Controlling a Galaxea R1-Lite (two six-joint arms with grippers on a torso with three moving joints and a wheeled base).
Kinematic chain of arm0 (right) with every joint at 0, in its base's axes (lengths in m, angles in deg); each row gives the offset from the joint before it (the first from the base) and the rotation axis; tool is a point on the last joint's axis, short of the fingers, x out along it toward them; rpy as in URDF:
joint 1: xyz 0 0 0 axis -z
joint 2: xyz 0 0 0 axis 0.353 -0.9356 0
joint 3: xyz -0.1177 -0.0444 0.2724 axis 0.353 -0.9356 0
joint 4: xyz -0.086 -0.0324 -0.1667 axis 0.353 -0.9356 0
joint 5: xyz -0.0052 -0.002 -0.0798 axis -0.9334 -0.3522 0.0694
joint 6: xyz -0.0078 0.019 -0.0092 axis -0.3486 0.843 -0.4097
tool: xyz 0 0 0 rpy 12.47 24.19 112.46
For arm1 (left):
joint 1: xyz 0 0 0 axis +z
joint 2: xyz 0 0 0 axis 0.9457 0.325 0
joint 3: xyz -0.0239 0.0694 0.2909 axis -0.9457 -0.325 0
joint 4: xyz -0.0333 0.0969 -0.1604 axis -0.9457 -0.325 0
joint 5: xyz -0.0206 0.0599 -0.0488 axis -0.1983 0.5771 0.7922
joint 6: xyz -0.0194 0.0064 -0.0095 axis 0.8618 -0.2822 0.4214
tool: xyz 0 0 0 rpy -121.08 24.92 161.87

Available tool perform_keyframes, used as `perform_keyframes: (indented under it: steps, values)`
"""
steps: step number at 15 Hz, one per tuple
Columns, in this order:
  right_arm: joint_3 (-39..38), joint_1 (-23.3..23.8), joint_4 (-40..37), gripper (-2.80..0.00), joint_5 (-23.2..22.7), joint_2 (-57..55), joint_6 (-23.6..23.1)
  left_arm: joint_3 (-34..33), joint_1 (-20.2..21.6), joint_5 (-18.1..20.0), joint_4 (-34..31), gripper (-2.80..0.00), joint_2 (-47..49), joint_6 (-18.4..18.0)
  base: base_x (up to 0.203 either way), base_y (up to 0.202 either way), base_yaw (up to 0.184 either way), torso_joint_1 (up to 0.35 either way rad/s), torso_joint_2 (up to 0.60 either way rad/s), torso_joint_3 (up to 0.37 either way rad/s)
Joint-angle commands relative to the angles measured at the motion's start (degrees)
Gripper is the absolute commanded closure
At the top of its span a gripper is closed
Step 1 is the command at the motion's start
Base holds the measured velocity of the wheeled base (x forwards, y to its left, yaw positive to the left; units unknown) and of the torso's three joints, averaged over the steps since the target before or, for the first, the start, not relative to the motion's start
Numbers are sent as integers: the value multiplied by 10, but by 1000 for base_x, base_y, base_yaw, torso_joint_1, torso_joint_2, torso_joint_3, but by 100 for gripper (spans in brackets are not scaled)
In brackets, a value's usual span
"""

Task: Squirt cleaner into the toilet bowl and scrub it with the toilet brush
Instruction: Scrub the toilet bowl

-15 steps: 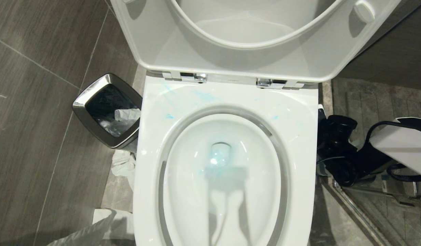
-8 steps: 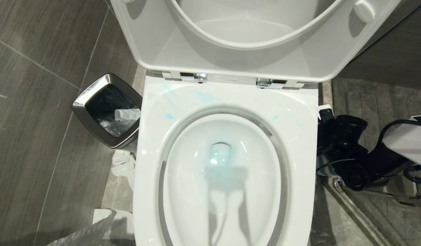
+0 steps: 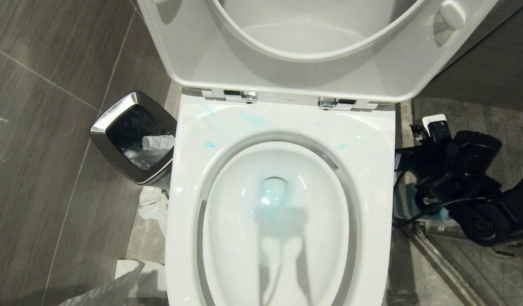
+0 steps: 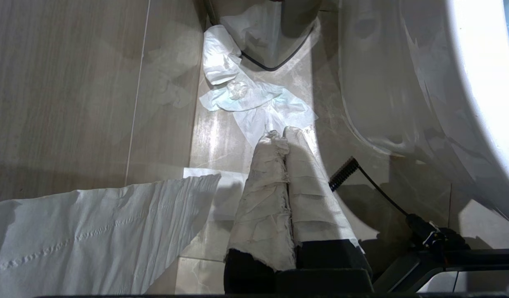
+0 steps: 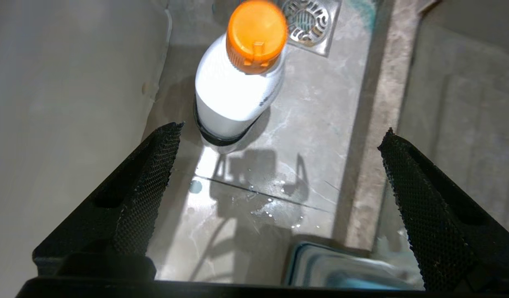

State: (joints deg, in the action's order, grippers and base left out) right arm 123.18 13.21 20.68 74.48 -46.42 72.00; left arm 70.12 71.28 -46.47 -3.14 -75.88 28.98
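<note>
The white toilet bowl (image 3: pixel 371 140) fills the head view, seat and lid raised, with turquoise streaks on its rim and tinted water below. On the floor to its right stands the cleaner (image 5: pixel 237 91), upright, a whitish bottle with an orange cap. My right gripper (image 5: pixel 281 130) hangs above and short of it, open and empty, both mesh fingers (image 5: pixel 146 186) clear of the bottle. The toilet brush's blue-and-grey striped holder (image 5: pixel 341 269) lies under that gripper; its handle is hidden. My left gripper (image 4: pixel 281 134) is shut, cloth-wrapped fingers pressed together, low beside the bowl's left wall.
A steel-rimmed waste bin (image 3: pixel 117 110) stands left of the toilet with crumpled tissue (image 4: pixel 254 97) on the floor by it. A sheet of paper (image 4: pixel 84 231) lies nearer me. A floor drain (image 5: pixel 308 20) sits beyond the bottle. My right arm (image 3: pixel 461 170) fills the gap right of the bowl.
My right arm's black hand has swung rightward, away from the toilet's side, and its white forearm has left the head view. The gripper stayed open. The toilet and bin are unchanged.
</note>
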Motion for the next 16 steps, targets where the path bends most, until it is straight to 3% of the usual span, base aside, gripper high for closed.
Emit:
perform_keyframes:
  steps: [1,3,4,9,12,16]
  values:
    - [-24,-2,4,-280,1,45,-3,-4,0,0,0,0,0,0,0,0,0,0,0,0]
    - [-48,-5,4,-280,1,80,-12,-4,0,0,0,0,0,0,0,0,0,0,0,0]
    - [-56,-7,4,0,1,97,-19,-4,0,0,0,0,0,0,0,0,0,0,0,0]
    - [-95,-14,-1,0,18,198,-49,-4,0,0,0,0,0,0,0,0,0,0,0,0]
    - [-103,-19,-1,0,58,257,-87,-4,0,0,0,0,0,0,0,0,0,0,0,0]
    - [-146,-19,-15,0,82,336,-91,-4,0,0,0,0,0,0,0,0,0,0,0,0]
